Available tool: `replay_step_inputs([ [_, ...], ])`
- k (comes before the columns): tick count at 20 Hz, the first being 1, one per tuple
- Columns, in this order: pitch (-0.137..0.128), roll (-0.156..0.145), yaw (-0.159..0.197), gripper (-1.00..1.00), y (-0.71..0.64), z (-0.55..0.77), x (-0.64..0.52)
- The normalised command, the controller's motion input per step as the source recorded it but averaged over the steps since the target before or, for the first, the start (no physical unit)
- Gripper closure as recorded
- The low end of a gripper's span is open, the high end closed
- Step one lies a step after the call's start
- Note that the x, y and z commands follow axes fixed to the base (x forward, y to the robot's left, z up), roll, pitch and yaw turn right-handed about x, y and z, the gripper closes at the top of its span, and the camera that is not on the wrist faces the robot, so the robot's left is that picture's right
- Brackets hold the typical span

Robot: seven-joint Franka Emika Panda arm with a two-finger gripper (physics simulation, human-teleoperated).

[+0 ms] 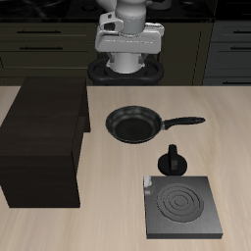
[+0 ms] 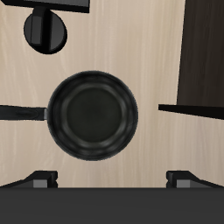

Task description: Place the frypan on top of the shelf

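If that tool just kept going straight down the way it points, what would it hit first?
Most likely the frypan: in the wrist view its round bowl lies squarely ahead of the open tool, between the fingertips. How high the tool hangs above it is unclear.

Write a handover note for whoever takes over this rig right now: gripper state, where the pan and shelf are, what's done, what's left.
Gripper: open, empty, hanging above the frypan.
Frypan: flat on the table, handle pointing away from the shelf, between the shelf and the small knobbed object. The burner plate lies nearer the table's front edge.
Done: nothing grasped yet.
Left: lower, grip the pan, lift it, set it on the shelf's flat top.
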Motion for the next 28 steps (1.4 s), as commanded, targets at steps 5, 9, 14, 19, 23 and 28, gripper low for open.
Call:
replay_step_inputs([
  [5,0.02,-0.005,-0.029,-1.0,0.37,-0.12,-0.09],
  [9,-0.004,0.006,0.003,-1.0,0.46,-0.06,-0.1],
  [14,-0.001,-0.003,-0.018,-1.0,0.25,0.03,-0.03],
  [19,0.005,-0.007,0.018,-1.0,0.31,-0.11,-0.06],
  [23,-0.013,0.042,0.087,-1.0,0.6,-0.22,-0.15],
  [28,-0.033,-0.027,0.042,-1.0,0.22,-0.11,0.01],
])
